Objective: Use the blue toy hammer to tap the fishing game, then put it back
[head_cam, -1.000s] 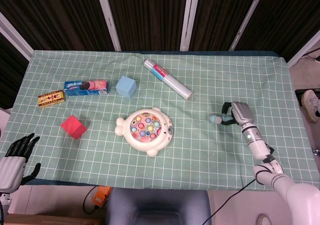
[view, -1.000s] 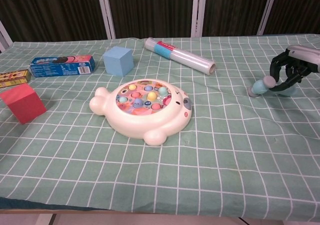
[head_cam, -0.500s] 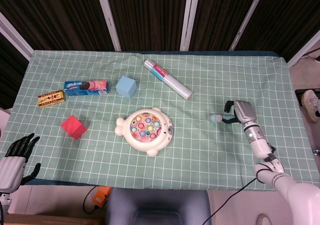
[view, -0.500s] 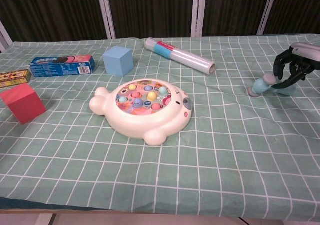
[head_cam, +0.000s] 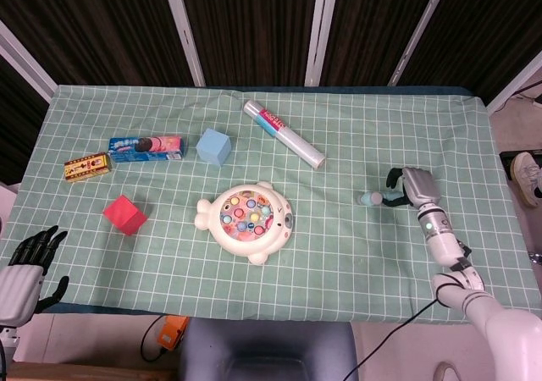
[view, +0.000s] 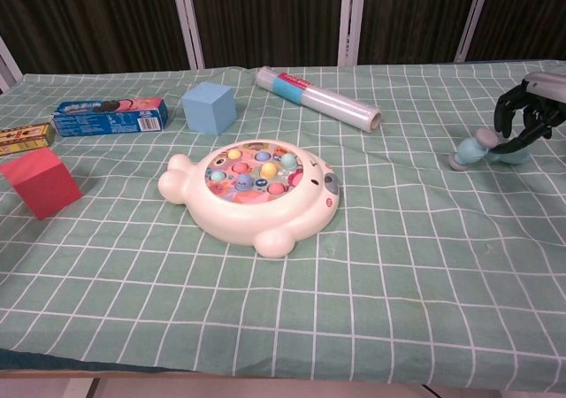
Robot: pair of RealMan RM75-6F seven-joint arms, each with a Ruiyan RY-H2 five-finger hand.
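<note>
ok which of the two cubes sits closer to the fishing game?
The light blue cube, just behind the fishing game and beside the cookie box. The red cube lies further off, to the game's left, well back from the table's front edge.

You've got bright, even light across the checked tablecloth (head_cam: pixel 356 254) in both views, seemingly from overhead, and shadows are soft and short. See the faint one tucked under the fishing game (view: pixel 252 195) and beside the red cube (view: pixel 37 180). There's a mild sheen on the game's white shell and on the clear roll (view: pixel 318 99). Behind the table the backdrop goes nearly black. Focus holds sharp across your chest view; the head view shows slight bowing towards its corners.
</note>
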